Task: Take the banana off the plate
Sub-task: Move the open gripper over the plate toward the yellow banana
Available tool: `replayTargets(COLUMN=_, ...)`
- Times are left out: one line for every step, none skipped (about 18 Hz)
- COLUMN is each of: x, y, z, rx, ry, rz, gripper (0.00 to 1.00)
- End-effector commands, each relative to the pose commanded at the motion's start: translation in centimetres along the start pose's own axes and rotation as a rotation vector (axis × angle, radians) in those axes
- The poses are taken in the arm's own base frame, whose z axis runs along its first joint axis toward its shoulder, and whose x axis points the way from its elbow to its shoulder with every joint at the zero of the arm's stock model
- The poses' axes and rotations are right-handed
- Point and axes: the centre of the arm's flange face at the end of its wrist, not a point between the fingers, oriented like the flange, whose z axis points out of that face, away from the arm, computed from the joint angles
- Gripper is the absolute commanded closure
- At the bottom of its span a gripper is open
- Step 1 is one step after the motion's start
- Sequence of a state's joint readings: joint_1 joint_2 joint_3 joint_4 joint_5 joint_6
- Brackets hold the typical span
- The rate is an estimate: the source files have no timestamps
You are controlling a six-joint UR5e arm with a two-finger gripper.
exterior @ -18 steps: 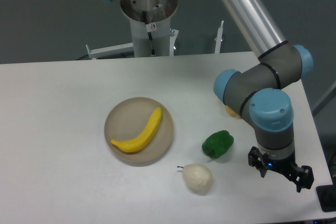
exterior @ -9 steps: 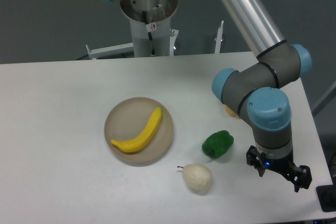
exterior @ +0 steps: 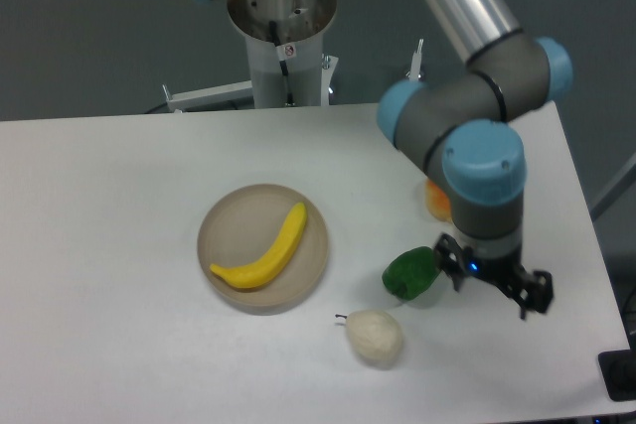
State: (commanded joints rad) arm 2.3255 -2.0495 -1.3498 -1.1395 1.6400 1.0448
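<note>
Here the banana (exterior: 266,253) lies on the plate (exterior: 231,217), its curve running from the 8 o'clock edge up toward 1 o'clock, with nothing touching it. The plate sits on the white table (exterior: 99,206), a little left of the middle. At 3 o'clock from the plate, some way off, lies a green pepper (exterior: 409,273), and at about 5 o'clock from the plate a pale pear (exterior: 374,335). An orange fruit (exterior: 436,202) shows partly behind the arm (exterior: 477,146), at 12 o'clock from the pepper. The gripper (exterior: 494,280) hangs just beside the pepper on its 3 o'clock side, well apart from the plate; its fingers look spread with nothing between them, though their tips are hard to make out.
</note>
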Motion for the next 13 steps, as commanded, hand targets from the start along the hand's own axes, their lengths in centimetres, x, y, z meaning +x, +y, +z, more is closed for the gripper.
replayTargets(x=1.4, y=-0.3, z=0.3, rx=0.005, ry=0.036, rz=-0.017, gripper=0.00)
replayTargets(x=2.8, y=-0.4, z=0.4, rx=0.010, ry=0.057, rz=-0.029, gripper=0.00)
replayTargets(x=3.8, y=-0.2, z=0.4, rx=0.014, ry=0.071, rz=-0.033, gripper=0.00)
replayTargets(x=5.1, y=-0.5, z=0.2, rx=0.026, ry=0.087, rz=-0.026, gripper=0.00)
replayTargets(x=6.2, y=-0.7, z=0.5, rx=0.038, ry=0.108, rz=-0.032, gripper=0.00)
replayTargets(x=7.0, y=-0.8, z=1.0, rx=0.052, ry=0.134, rz=-0.057, gripper=0.00)
replayTargets(x=7.7, y=-0.9, z=1.4, rx=0.063, ry=0.157, rz=-0.078, gripper=0.00)
replayTargets(x=8.7, y=-1.1, z=1.7, rx=0.066, ry=0.174, rz=-0.088, gripper=0.00)
replayTargets(x=10.3, y=-1.7, z=1.7, rx=0.072, ry=0.174, rz=-0.085, gripper=0.00)
replayTargets(x=11.2, y=-2.4, z=1.7, rx=0.093, ry=0.154, rz=-0.091, gripper=0.00)
replayTargets(x=12.4, y=-2.7, z=2.5, rx=0.100, ry=0.151, rz=-0.107, gripper=0.00)
replayTargets(x=13.6, y=-2.7, z=3.5, rx=0.097, ry=0.157, rz=-0.118, gripper=0.00)
replayTargets(x=15.3, y=-3.0, z=4.4, rx=0.092, ry=0.164, rz=-0.112, gripper=0.00)
